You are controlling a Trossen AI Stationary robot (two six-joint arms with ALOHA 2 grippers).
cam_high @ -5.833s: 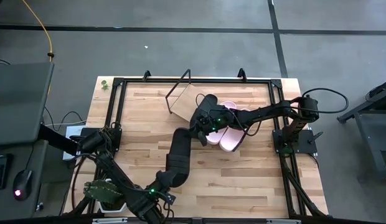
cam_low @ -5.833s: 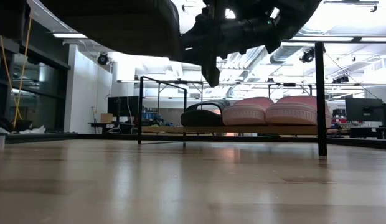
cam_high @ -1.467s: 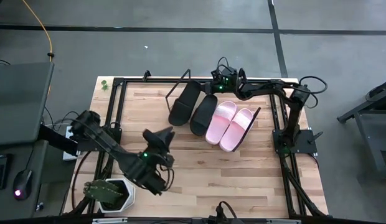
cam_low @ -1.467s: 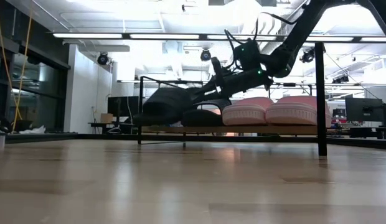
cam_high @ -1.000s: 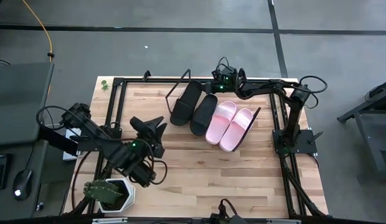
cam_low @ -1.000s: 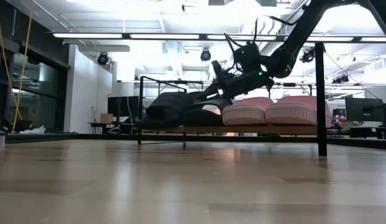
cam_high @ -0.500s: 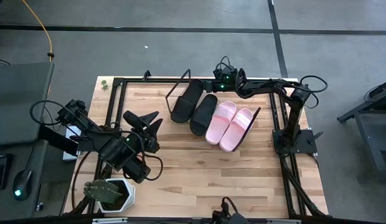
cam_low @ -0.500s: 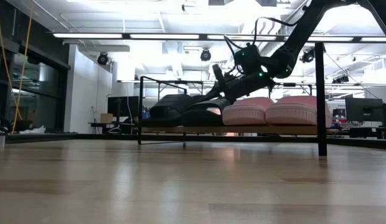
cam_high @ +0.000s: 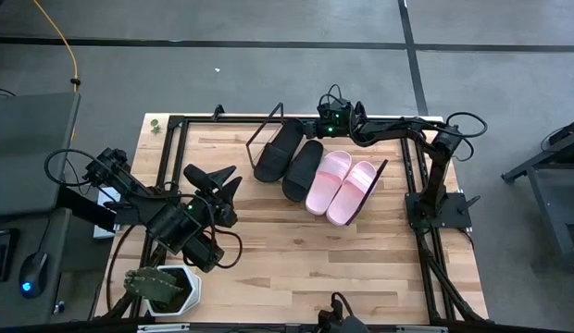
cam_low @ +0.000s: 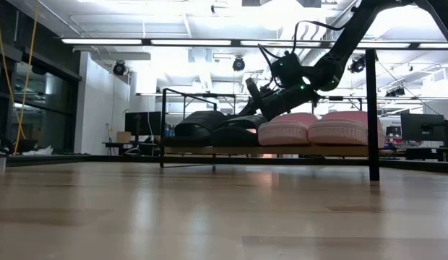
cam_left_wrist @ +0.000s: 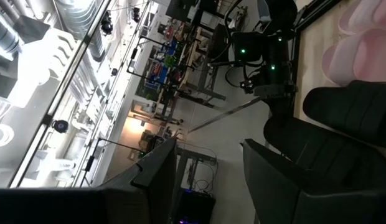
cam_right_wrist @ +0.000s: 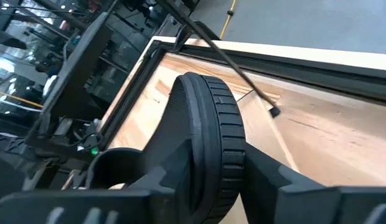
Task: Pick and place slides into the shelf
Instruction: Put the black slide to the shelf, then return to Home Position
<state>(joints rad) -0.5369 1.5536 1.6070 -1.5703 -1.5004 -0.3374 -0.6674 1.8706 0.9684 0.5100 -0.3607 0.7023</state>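
Four slides lined up side by side on the shelf [cam_high: 265, 137]: outer black slide [cam_high: 277, 151] at the end nearest the shelf's leaning wire frame, second black slide [cam_high: 303, 169] next, then the pink pair [cam_high: 343, 185] toward the far end frame. Long axes all parallel, running slantwise across the board, heels pointing off the shelf's back edge toward the right arm's reach.

Right gripper [cam_high: 317, 128] poised at the back edge of the shelf, right at the heel end of the outer black slide [cam_right_wrist: 202, 149]; in the right wrist view that heel's ribbed sole rim sits between the two fingers [cam_right_wrist: 292, 186], which look pressed on it with no daylight on either side, so judged still held. Coming move likely a slight shift of the heel toward the second black slide, the gripper staying at the heel.

Left gripper [cam_high: 218, 178] parked well off the shelf's near side, fingers [cam_left_wrist: 277, 180] apart and empty, pointed toward the shelf; farther from the slides than the right.
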